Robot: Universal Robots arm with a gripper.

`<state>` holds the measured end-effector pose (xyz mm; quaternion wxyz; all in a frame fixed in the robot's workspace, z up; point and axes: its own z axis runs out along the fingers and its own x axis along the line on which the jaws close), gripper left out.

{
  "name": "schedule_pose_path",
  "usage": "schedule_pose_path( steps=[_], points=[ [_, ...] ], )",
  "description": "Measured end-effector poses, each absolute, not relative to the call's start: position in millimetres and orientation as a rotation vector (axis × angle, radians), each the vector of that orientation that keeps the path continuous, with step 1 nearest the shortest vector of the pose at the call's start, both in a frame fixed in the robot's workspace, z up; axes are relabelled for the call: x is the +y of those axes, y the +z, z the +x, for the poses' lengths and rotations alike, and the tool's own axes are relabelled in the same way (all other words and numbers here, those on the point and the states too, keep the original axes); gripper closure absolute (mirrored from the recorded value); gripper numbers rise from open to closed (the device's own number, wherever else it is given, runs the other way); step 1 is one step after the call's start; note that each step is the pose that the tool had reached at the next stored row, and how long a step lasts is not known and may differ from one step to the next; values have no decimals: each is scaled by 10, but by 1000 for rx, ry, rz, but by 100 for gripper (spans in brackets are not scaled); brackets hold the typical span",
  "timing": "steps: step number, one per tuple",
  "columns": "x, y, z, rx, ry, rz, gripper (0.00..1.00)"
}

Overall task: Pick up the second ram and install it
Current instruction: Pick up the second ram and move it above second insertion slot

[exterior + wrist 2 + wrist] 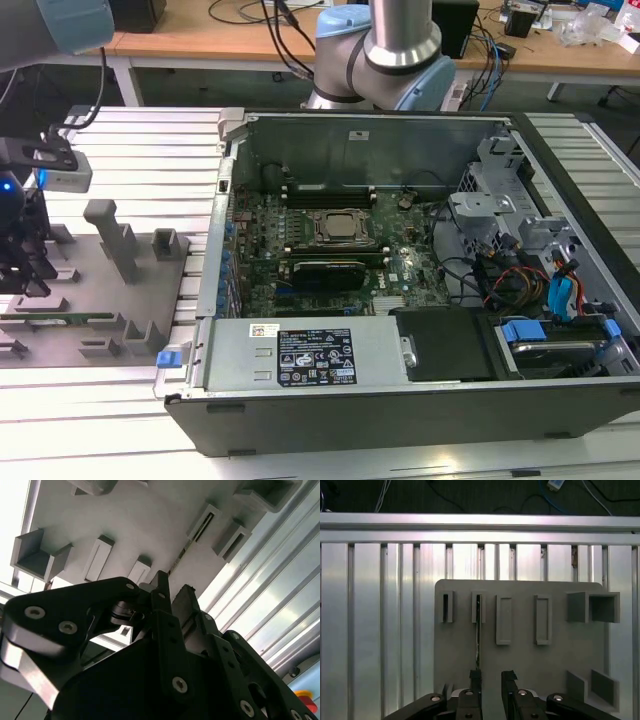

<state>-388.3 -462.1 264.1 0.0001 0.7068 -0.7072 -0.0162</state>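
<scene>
At the exterior view's left, the end effector [22, 275] is held low over the grey tray [110, 330], which is set on the slatted aluminium bench [150, 150]. In the first wrist view the second ram [477, 645] is seen edge-on, stood in a narrow slot of the tray. Its long axis is laid straight away from the fingertips, and its near end is hidden beneath them. The fingers [476, 676] are spread by a narrow gap, and nothing is pinched between them. The strip is lined up with one finger rather than with the gap, so it is judged to be slightly off-centre and not yet straddled. Further to the exterior view's right, close beside the tray, the open computer case [560, 170] is found with its motherboard [340, 240] exposed.
</scene>
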Motion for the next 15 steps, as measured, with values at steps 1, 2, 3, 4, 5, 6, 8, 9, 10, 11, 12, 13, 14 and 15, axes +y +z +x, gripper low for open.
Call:
schedule_pose_path(
  steps=[1,2,3,4,5,6,8,9,10,11,12,13,14,15],
  points=[
    [-4621,2631,-3883,-2222,-51,2220,70],
    [-4621,2612,-3883,-2222,-51,2220,70],
    [-4621,2597,-3883,-2222,-51,2220,70],
    [-4621,2590,-3883,-2222,-51,2220,70],
    [-4621,2583,-3883,-2222,-51,2220,70],
    [-4621,2571,-3883,-2222,-51,2220,70],
    [-4621,2555,-3883,-2222,-51,2220,70],
    [-4621,2547,-3883,-2222,-51,2220,70],
    [-4621,2536,-3883,-2222,-51,2220,70],
    [-4621,2528,-3883,-2222,-51,2220,70],
    [-4621,2512,-3883,-2222,-51,2220,70],
    [-4621,2497,-3883,-2222,-51,2220,70],
    [-4621,2478,-3883,-2222,-51,2220,70],
    [-4630,2447,-3884,-2221,-51,2220,70]
  ],
)
